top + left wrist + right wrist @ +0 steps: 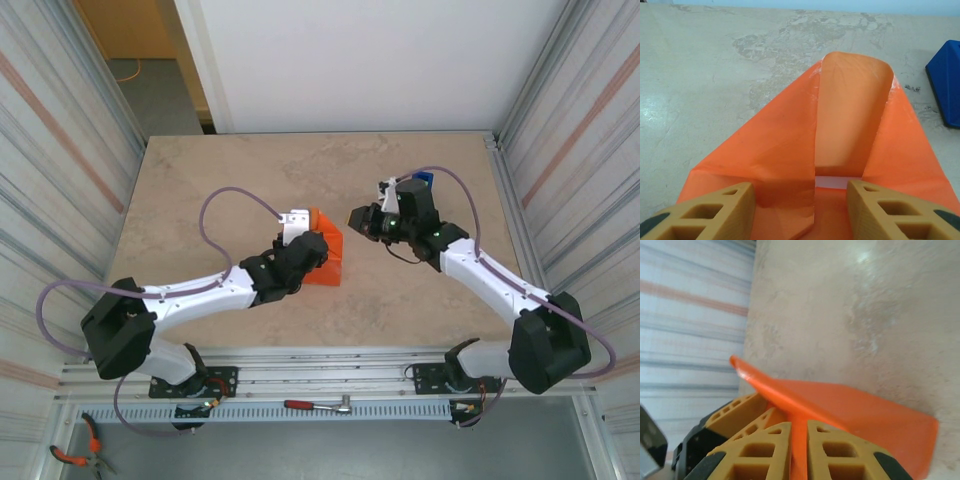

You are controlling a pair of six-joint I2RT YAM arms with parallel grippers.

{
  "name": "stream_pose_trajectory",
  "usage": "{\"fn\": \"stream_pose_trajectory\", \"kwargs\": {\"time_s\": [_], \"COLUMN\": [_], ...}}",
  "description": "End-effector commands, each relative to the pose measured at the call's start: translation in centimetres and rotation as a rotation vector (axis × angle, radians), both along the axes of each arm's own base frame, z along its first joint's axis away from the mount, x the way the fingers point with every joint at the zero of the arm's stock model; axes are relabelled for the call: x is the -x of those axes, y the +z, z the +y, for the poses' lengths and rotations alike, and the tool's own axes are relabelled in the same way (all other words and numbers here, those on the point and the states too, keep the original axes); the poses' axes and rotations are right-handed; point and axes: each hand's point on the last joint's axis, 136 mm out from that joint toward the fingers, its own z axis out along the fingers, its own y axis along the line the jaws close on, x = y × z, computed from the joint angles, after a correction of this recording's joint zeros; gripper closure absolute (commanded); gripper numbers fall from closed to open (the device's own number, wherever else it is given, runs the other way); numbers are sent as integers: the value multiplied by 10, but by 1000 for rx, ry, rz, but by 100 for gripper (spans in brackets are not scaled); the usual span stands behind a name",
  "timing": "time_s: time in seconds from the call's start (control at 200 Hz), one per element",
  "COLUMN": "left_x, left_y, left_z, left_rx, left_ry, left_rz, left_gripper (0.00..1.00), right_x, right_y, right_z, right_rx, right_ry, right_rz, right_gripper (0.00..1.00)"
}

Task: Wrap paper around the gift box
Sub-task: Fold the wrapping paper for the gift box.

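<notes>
Currently the right gripper [799, 435] is nearly closed, clear of the paper [850, 115] flap; the left gripper [802, 192] is standing spread over it. Risk: untaped flap may be springing back on release.

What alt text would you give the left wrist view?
A sheet of orange paper, folded up with one flap standing upright, lies on a beige marbled table. The left gripper has its two tan fingers flanking the paper's near edge, and the corner of a blue tape dispenser shows at the right.

Thin matte orange paper [780, 150], faintly creased; smooth mottled stone-look table [705, 75]; smooth blue plastic tape dispenser [946, 82].
</notes>
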Motion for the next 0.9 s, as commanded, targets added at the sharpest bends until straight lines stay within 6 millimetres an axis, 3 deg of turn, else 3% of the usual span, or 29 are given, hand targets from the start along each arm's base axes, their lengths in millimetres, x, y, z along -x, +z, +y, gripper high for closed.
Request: {"fn": "stream_pose_trajectory", "kwargs": {"time_s": [0.0, 0.165, 0.301, 0.461, 0.722, 0.892], "left_x": [50, 50, 50, 49, 50, 50], "left_y": [-98, -100, -100, -100, -100, -100], "left_z": [13, 14, 13, 11, 10, 10], "left_rx": [-171, -180, -183, -183, -189, -193], "left_ry": [-91, -87, -87, -87, -86, -84], "left_rz": [308, 307, 306, 306, 306, 308], "left_gripper": [49, 49, 49, 49, 50, 50], "right_x": [-11, -34, -51, -60, -45, -23], "right_y": [2, -2, -8, -24, -52, -57], "right_z": [-8, -4, 17, 50, 90, 98], "right_rx": [11, 19, 1, 1, 0, 3], "right_ry": [12, 45, 102, 181, 306, 362], "right_rz": [18, 71, 116, 165, 250, 271], "right_gripper": [84, 94, 100, 100, 100, 100]}}
